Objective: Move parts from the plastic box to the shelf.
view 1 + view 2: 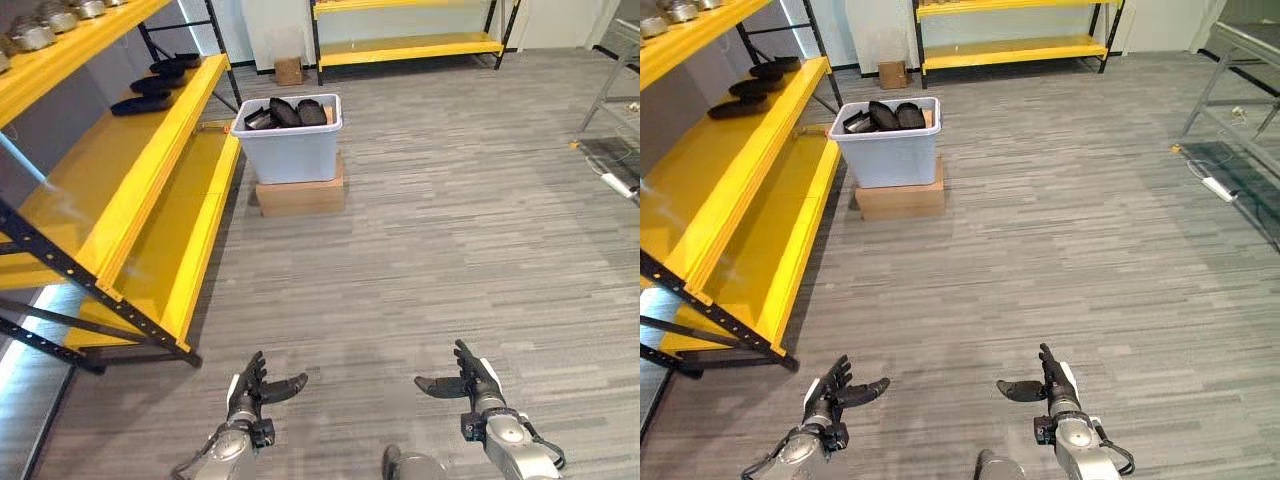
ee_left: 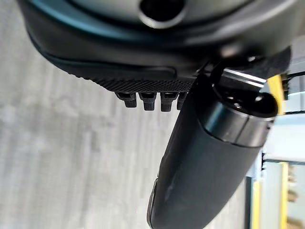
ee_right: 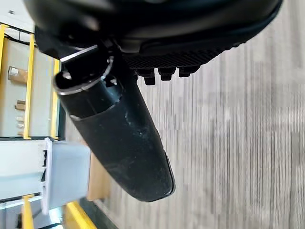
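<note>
Standing well back from the work, the robot held both hands low over the grey plank floor (image 1: 420,250), each empty and with fingers straight and thumb spread wide: the left hand (image 1: 250,390) at the lower left, the right hand (image 1: 478,385) at the lower right, thumbs pointing toward each other. Far ahead, the pale plastic box (image 1: 292,145) sat on a flat cardboard box (image 1: 300,195), just beside the end of the yellow shelf (image 1: 130,190) that ran along the left. Several black parts (image 1: 285,113) lay piled inside the plastic box, showing above its rim. Three more black parts (image 1: 150,88) rested in a row on the shelf's middle tier, and some round metal pieces (image 1: 45,25) sat on the top tier. A second yellow shelf (image 1: 410,45) stood against the far wall.
</note>
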Motion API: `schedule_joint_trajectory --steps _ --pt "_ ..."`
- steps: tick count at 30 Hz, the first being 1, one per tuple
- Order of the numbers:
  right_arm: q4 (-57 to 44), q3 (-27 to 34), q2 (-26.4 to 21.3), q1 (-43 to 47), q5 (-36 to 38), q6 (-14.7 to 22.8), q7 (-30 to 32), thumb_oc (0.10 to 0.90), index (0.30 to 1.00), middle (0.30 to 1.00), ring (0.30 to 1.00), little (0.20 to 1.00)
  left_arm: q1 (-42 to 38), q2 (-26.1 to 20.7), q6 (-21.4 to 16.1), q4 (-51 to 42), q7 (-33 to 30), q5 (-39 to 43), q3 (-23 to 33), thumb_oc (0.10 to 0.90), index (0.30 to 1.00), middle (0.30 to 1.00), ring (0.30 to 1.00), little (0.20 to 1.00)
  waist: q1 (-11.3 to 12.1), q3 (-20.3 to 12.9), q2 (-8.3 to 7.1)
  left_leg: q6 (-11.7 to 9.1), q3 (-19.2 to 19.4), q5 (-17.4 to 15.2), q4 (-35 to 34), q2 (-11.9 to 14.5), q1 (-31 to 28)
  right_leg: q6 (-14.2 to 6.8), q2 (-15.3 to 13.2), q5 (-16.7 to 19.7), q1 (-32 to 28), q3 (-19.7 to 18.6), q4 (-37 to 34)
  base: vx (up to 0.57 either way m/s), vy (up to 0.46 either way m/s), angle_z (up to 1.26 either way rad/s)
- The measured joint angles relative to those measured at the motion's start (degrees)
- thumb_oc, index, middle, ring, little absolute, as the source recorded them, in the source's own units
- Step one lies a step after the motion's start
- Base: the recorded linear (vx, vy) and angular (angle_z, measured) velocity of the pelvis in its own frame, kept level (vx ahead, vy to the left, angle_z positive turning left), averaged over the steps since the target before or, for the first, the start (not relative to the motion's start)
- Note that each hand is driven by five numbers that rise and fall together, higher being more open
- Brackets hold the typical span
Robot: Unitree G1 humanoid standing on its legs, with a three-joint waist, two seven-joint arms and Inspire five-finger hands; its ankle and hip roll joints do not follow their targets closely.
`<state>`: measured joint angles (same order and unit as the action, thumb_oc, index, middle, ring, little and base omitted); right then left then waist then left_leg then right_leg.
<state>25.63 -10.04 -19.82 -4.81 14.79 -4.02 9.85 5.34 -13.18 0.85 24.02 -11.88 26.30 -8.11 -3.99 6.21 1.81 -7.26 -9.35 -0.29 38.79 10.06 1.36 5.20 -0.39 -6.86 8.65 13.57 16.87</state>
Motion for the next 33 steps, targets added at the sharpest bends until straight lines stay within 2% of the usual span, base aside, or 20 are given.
schedule_joint_trajectory --steps 1,2,3,4,5,6,8,9,11,15,17,18,19,20,23,25,27,30,31,33 --pt "0.6 -0.1 0.5 -0.8 0.0 -0.3 0.0 0.9 1.0 1.0 1.0 1.0 0.2 -0.1 0.0 -0.1 0.0 0.5 0.1 0.9 1.0 1.0 1.0 1.0 2.2 -0.1 -1.58 1.4 -1.4 11.7 8.4 -1.4 4.9 0.9 0.7 0.2 -1.6 -0.7 -1.6 0.26 -0.265 -0.37" --pt "0.4 -0.2 0.8 -1.5 0.0 -0.2 0.2 0.9 1.0 1.0 1.0 1.0 0.5 -0.1 0.0 -0.1 -0.1 0.5 0.1 0.9 1.0 1.0 1.0 1.0 3.1 0.6 -2.87 2.6 -2.4 14.0 17.0 -3.3 10.2 1.4 1.1 0.2 -4.3 -0.6 -4.0 0.21 -0.084 -0.31" --pt "0.6 -0.1 1.4 -1.5 0.0 -0.3 0.5 0.9 1.0 1.0 1.0 1.0 1.0 -0.2 0.0 -0.1 0.0 0.5 0.1 0.9 1.0 1.0 1.0 1.0 3.2 1.9 -4.21 5.2 -0.9 8.7 22.4 -4.3 14.1 1.8 1.3 0.3 -7.2 -0.7 -5.7 0.23 -0.041 -0.07" --pt "0.7 -0.1 1.7 -1.4 0.0 -0.3 0.6 0.9 1.0 1.0 1.0 1.0 1.3 -0.3 0.1 0.1 0.0 0.5 -0.1 0.9 1.0 1.0 1.0 1.0 2.9 2.4 -5.03 4.9 0.7 6.7 23.3 -5.0 15.3 1.5 1.1 0.5 -8.3 -0.5 -6.4 0.36 -0.025 -0.14" --pt "0.2 0.0 2.1 -1.6 0.0 -0.4 0.7 0.9 1.0 1.0 1.0 1.0 2.4 -0.3 0.4 0.2 0.0 0.6 -0.1 0.9 1.0 1.0 1.0 1.0 3.5 2.7 -5.89 4.8 3.8 2.9 20.5 -6.2 18.1 1.2 1.1 0.3 -10.5 -1.0 -7.7 0.48 0.087 -0.2" --pt "-0.8 0.7 1.5 -1.8 0.0 -0.1 1.0 0.9 1.0 1.0 1.0 1.0 3.0 0.6 0.3 0.0 0.3 0.6 -0.2 0.9 1.0 1.0 1.0 1.0 4.0 3.4 -6.34 5.6 9.4 -1.5 8.0 -5.7 22.3 0.3 1.7 0.2 -12.5 -1.9 -10.7 0.55 0.169 -0.31" --pt "-0.1 0.9 1.6 -0.9 -0.1 0.0 1.2 0.9 1.0 1.0 1.0 1.0 3.3 0.6 0.6 0.3 0.2 0.6 -0.3 0.9 1.0 1.0 1.0 1.0 5.1 3.9 -5.71 5.4 14.3 -0.4 -11.6 -3.5 22.5 -0.5 3.3 0.4 -14.2 -2.4 -12.8 0.46 0.181 -0.44" --pt "0.2 0.6 1.8 -0.8 -0.1 0.0 1.2 0.9 1.0 1.0 1.0 1.0 3.4 0.4 0.7 1.1 0.0 0.5 -0.1 0.9 1.0 1.0 1.0 1.0 5.9 4.4 -4.68 5.0 14.2 2.8 -29.2 -1.5 21.5 -0.4 5.9 0.3 -17.8 -3.3 -15.0 0.33 0.137 -0.41" --pt "1.5 0.1 2.2 -1.2 -0.1 0.0 1.3 0.9 1.0 1.0 1.0 1.0 3.5 0.2 0.8 2.4 0.0 0.5 -0.1 0.9 1.0 1.0 1.0 1.0 6.2 4.7 -4.42 4.7 11.6 4.5 -37.8 -1.7 19.7 -2.4 6.9 -0.9 -21.3 -4.3 -16.8 0.57 0.271 -0.44" --pt "2.0 0.1 1.9 -3.0 -0.6 -0.4 1.0 0.9 1.0 1.0 1.0 1.0 3.9 0.6 0.7 2.6 -0.2 0.5 0.0 0.9 1.0 1.0 1.0 1.0 6.0 4.2 -3.41 6.5 12.5 6.7 -32.3 -4.2 18.6 -4.0 7.1 -2.4 -27.1 -6.5 -19.1 0.37 0.233 -0.5" --pt "1.7 0.1 1.4 -4.2 -0.6 -1.1 0.9 0.9 1.0 1.0 1.0 1.0 2.5 0.9 0.6 2.6 0.0 0.5 -0.6 0.9 1.0 1.0 1.0 1.0 5.4 3.4 -2.01 12.6 16.5 7.6 -30.2 -7.6 15.8 -7.8 7.0 -4.9 -28.0 -7.8 -16.8 0.42 0.367 -0.4" --pt "2.3 0.2 2.0 -4.2 -0.7 -1.2 0.8 0.9 1.0 1.0 1.0 1.0 1.9 0.4 0.5 2.6 0.1 0.5 -0.9 0.9 1.0 1.0 1.0 1.0 5.4 3.6 -2.22 12.3 14.4 11.0 -31.8 -8.3 14.3 -9.0 7.3 -5.8 -27.4 -7.4 -14.0 0.29 0.275 0.04" --pt "2.2 0.2 2.7 -4.4 -0.7 -1.5 0.8 0.9 1.0 1.0 1.0 1.0 0.4 0.1 0.6 2.7 0.0 0.5 -1.0 0.9 1.0 1.0 1.0 1.0 4.9 3.7 -2.89 13.4 14.1 10.8 -32.3 -9.1 13.6 -9.4 6.1 -5.9 -26.2 -6.6 -11.0 0.29 0.318 0.07" --pt "1.4 -0.6 4.1 -4.8 -0.8 -1.5 0.3 0.9 1.0 1.0 1.0 1.0 -0.5 -0.2 0.3 2.0 -0.1 0.5 -0.6 0.9 1.0 1.0 1.0 1.0 6.0 3.4 -3.83 15.4 13.3 10.2 -34.7 -9.7 10.8 -9.3 2.9 -9.1 -19.8 -5.2 4.6 0.19 0.217 -0.01" --pt "-1.7 -1.1 4.2 -3.2 -1.1 -0.4 -0.6 0.9 1.0 1.0 1.0 1.0 -0.7 -0.3 0.2 0.9 -0.1 0.5 -0.6 0.9 1.0 1.0 1.0 1.0 5.6 3.3 -3.3 16.5 13.1 6.9 -34.5 -12.1 8.2 -9.7 -6.7 -11.2 -14.2 -6.0 13.9 0.32 0.45 -0.02" --pt "-2.8 -1.0 4.9 -2.9 -1.2 -0.1 -0.7 0.9 1.0 1.0 1.0 1.0 -3.9 -1.2 0.2 0.7 0.0 0.4 -0.7 0.9 1.0 1.0 1.0 1.0 5.0 4.1 -4.49 14.8 12.7 5.2 -31.5 -14.8 7.7 -8.3 -10.4 -2.5 -10.5 -6.2 23.7 0.21 0.262 0.84" --pt "-2.4 -1.1 5.9 -3.4 -1.2 0.0 -0.8 0.9 1.0 1.0 1.0 1.0 -2.9 -1.9 0.0 -0.8 -0.1 0.3 -0.4 0.9 1.0 1.0 1.0 1.0 5.6 4.6 -3.4 16.5 11.8 1.9 -31.0 -14.5 5.2 -9.0 -10.8 2.3 -7.5 -5.1 32.0 0.33 0.243 0.45" --pt "-3.1 -1.1 6.3 -1.9 -1.2 0.6 -1.3 0.9 1.0 1.0 1.0 1.0 -1.8 -2.9 0.6 -1.4 -1.2 0.3 0.4 0.9 1.0 1.0 1.0 1.0 4.0 6.0 -1.79 16.3 8.8 1.5 -32.1 -13.5 3.7 -9.1 -5.3 -4.0 -0.2 -9.0 34.0 0.41 0.139 0.43" --pt "-2.7 -0.8 6.2 -2.2 -1.1 0.5 -1.2 0.9 1.0 1.0 1.0 1.0 -1.4 -2.9 0.6 -1.5 -1.2 0.3 -0.1 0.9 1.0 1.0 1.0 1.0 2.9 7.3 -0.77 16.2 6.4 1.0 -33.0 -13.3 2.1 -9.5 -2.2 -5.9 4.1 -10.1 26.4 0.27 0.008 0.76" --pt "-2.6 -0.7 6.0 -3.2 -0.8 -0.1 -1.2 0.9 1.0 1.0 1.0 1.0 -1.1 -2.3 0.6 -1.3 -1.1 0.3 -0.3 0.9 1.0 1.0 1.0 1.0 2.4 7.9 -0.98 16.4 5.9 0.2 -33.2 -13.5 1.2 -9.3 -2.6 -5.3 6.3 -9.2 15.2 0.32 0.002 0.55"
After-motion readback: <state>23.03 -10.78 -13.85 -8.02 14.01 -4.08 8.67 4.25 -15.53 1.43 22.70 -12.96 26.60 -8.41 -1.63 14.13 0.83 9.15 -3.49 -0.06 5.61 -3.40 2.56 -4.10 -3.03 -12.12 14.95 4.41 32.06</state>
